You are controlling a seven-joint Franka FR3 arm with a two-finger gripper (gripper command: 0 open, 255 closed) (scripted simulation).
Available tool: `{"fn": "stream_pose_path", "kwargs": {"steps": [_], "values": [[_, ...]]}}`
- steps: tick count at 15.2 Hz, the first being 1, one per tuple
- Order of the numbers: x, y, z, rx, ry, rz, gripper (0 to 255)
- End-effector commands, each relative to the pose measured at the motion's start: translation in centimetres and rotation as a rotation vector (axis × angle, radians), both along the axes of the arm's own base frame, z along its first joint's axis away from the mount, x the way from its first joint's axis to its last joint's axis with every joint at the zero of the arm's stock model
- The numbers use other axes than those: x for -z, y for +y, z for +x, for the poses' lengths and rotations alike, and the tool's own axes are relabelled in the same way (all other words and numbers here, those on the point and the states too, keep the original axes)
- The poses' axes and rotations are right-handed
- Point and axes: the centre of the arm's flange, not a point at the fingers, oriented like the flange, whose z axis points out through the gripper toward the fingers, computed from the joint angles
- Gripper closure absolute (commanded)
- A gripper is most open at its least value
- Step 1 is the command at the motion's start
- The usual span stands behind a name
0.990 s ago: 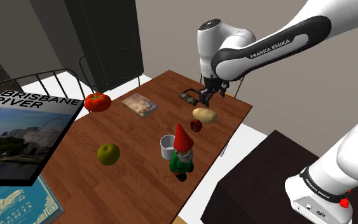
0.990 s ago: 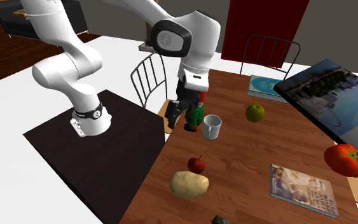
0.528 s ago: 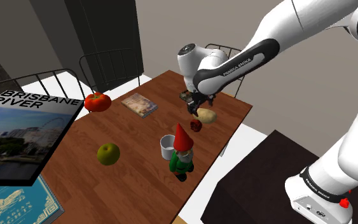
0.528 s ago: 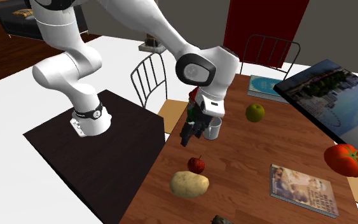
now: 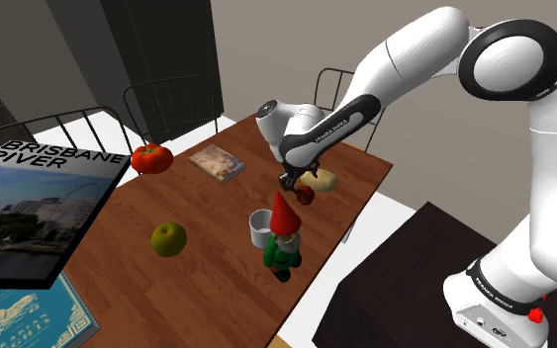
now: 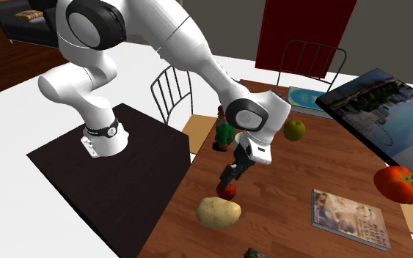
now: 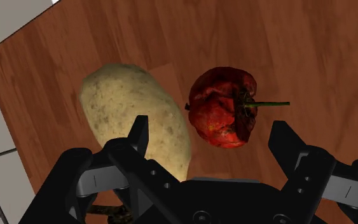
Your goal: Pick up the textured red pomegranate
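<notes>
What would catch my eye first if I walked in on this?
The big white arm bends down over the wooden table, its open black gripper poised above a wrinkled red pomegranate beside a pale potato. In the shoulder view, a red-hatted gnome stands nearer the camera, and a huge Brisbane River book looms at the left.

The pomegranate (image 7: 225,107) is mottled dark red, blotched black. The potato (image 7: 133,121) is pale tan, speckled. The table (image 7: 311,51) shows reddish-brown wood grain. Green apple (image 5: 168,238), white mug (image 5: 260,227).
</notes>
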Motion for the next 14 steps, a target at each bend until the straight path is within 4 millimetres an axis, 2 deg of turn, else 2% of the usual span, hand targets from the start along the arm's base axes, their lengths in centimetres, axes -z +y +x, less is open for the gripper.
{"fn": "stream_pose_path", "kwargs": {"steps": [1, 6, 8, 9, 14], "values": [[1.6, 0.0, 0.3, 0.002, 0.002, -0.005, 0], [4.2, 0.0, 0.3, 0.002, 0.002, -0.005, 0], [4.6, 0.0, 0.3, 0.002, 0.002, -0.005, 0], [4.5, -0.1, 0.4, 0.002, 0.002, -0.005, 255], [4.5, -0.1, 0.4, 0.002, 0.002, -0.005, 255]]}}
